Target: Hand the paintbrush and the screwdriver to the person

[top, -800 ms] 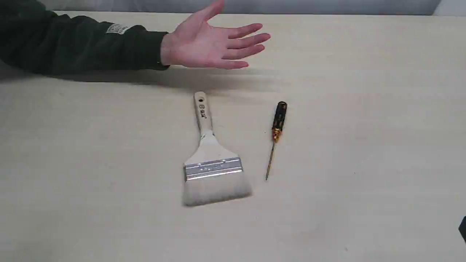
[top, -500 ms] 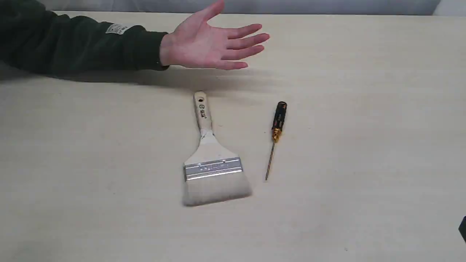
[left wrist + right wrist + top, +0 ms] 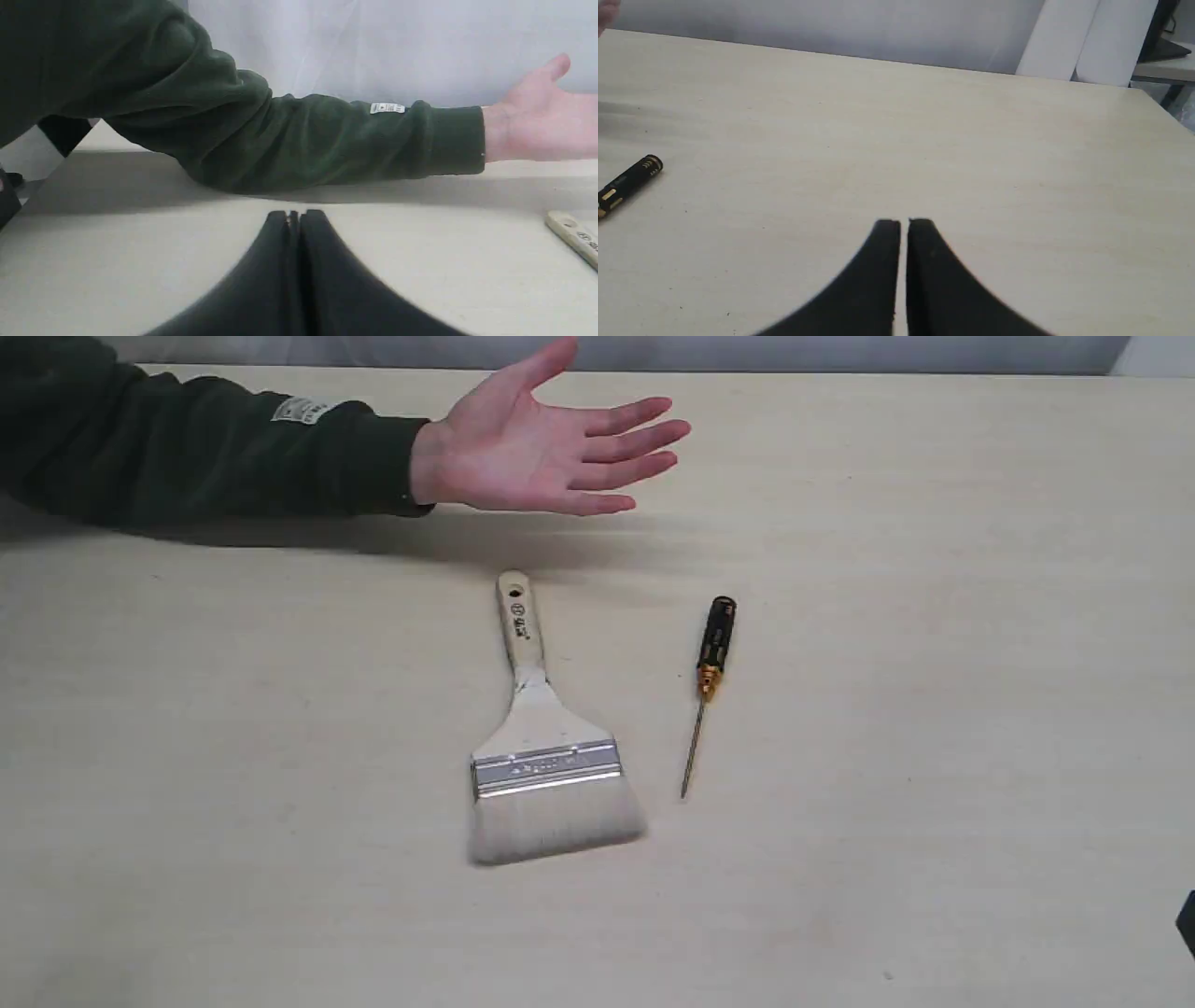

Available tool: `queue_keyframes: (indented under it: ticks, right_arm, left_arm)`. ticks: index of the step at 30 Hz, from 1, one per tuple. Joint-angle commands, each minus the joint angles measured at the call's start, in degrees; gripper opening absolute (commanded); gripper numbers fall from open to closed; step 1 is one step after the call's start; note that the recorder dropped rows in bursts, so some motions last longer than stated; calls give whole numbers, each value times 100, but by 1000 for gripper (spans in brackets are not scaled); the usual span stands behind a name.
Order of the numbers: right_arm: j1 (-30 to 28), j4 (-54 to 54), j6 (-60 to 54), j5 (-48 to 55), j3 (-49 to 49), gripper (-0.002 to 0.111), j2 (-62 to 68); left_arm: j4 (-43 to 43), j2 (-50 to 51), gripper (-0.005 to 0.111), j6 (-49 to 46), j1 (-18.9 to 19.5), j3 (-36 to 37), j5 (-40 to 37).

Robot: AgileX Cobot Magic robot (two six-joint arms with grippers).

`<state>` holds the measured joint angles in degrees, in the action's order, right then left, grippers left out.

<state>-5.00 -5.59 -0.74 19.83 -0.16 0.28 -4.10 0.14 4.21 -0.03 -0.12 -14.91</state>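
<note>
pale beige wooden tabletop [image 3: 934, 616] fills the exterior view, with a strip of grey wall [image 3: 840, 353] along the top edge. over the last second almost nothing has changed. the person's bare open hand [image 3: 537, 453], palm up on a dark green sleeve [image 3: 187, 448] that reaches in from the upper left of the frame, holds the same waiting pose. the wide flat paintbrush with pale wooden handle, silver metal ferrule and off-white bristles [image 3: 541, 747] lies at the centre, handle end toward the hand, exactly where it was. the slim screwdriver with black-and-orange handle and thin metal shaft [image 3: 711, 663] lies just right of it, not touching, also unmoved.

the left gripper [image 3: 294, 217] has its black jaws pressed together on nothing, low over the table and facing the sleeve; the brush's handle end [image 3: 572, 235] shows off to one side. the right gripper [image 3: 903, 224] has its jaws all but closed, with only a hairline slit between them, and is empty — the screwdriver's handle [image 3: 626, 182] sits well apart from it.

the stillness suggests the handover hasn't begun: the hand is ready, both tools are still to be picked up, and each gripper would need to spread its jaws first.
</note>
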Motion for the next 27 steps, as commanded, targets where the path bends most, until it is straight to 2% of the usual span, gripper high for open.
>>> queue_keyframes:
  ticks: [1, 6, 19, 27]
  right_arm:
    - [-34, 16, 5, 1, 16, 4, -28]
    - [-34, 3, 5, -131, 16, 4, -28]
    - [-34, 240, 5, -1857, 16, 4, -28]
    - [-34, 240, 188, -1983, 16, 4, -28]
  left_arm:
    - [6, -14, 0, 12, -37, 12, 61]
    - [20, -14, 0, 12, -37, 12, 47]
    - [21, -14, 0, 12, -37, 12, 61]
    - [21, -14, 0, 12, -37, 12, 61]
